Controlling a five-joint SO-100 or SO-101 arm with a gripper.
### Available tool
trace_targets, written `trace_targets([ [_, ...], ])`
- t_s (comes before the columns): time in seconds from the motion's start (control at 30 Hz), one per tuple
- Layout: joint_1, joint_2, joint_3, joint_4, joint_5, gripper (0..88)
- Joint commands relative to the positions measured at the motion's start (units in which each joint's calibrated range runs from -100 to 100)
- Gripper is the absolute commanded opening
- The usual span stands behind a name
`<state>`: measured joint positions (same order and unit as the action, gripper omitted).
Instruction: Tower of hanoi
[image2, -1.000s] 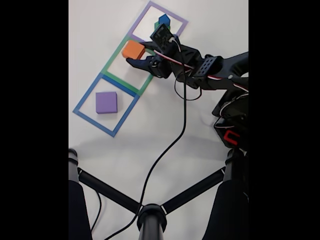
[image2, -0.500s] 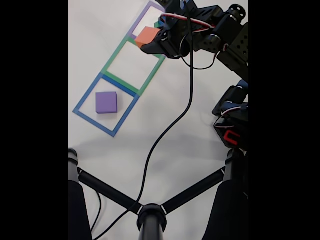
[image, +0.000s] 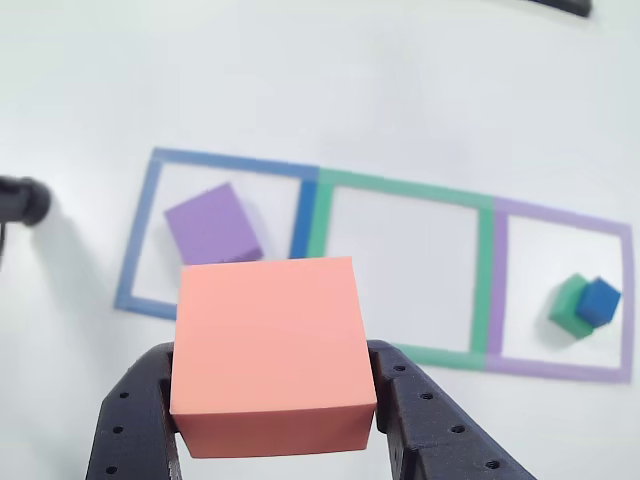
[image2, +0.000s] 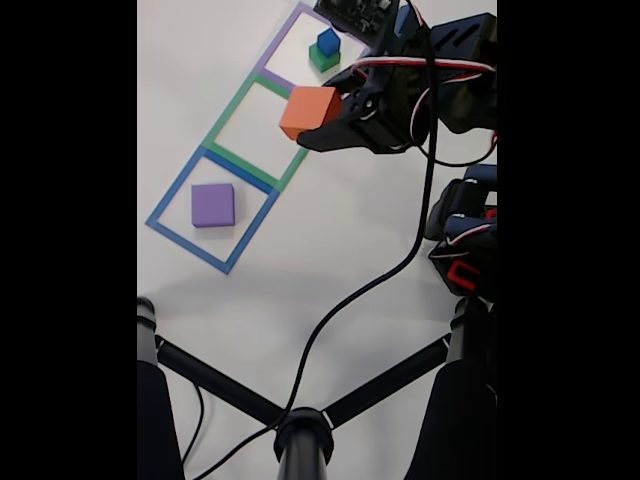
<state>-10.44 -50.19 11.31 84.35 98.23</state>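
An orange cube (image: 268, 350) fills the bottom centre of the other view, with my gripper (image: 272, 405) shut on it, one black finger on each side. In the fixed view the orange cube (image2: 308, 110) hangs in my gripper (image2: 322, 122) above the right part of the green square outline (image2: 225, 125). A purple cube (image2: 212, 204) lies inside the blue square outline (image2: 170, 195). A small blue cube (image2: 328, 41) sits on a green cube (image2: 322, 59) inside the purple square outline (image2: 285, 35). The other view shows the same: purple cube (image: 212, 225), blue cube (image: 601, 300), green cube (image: 567, 307).
A black cable (image2: 360, 285) trails from the arm across the white table to a black stand (image2: 300, 435) with spreading legs at the bottom. The arm's base (image2: 465, 250) is at the right edge. A black knob (image: 22, 200) shows at the left of the other view.
The gripper has lifted the orange cube off the green square, swung it toward the purple square, and now holds it higher over the green square's right side.
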Motion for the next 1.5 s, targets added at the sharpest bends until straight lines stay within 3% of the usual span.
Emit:
trace_targets([
  [0.0, -3.7, -1.5, -6.4, 2.5, -3.7, 10.1],
  [0.23, -7.6, -1.1, -8.2, 4.2, -5.9, 10.2],
  [0.43, -7.4, -2.2, 3.4, -1.3, 1.8, 10.4],
  [0.77, -5.8, -1.8, 44.5, -52.3, 1.8, 10.6],
  [0.97, -7.1, 8.7, 58.5, -82.0, 1.8, 10.8],
  [1.47, -9.5, 33.6, 58.1, -109.8, 1.8, 10.9],
])
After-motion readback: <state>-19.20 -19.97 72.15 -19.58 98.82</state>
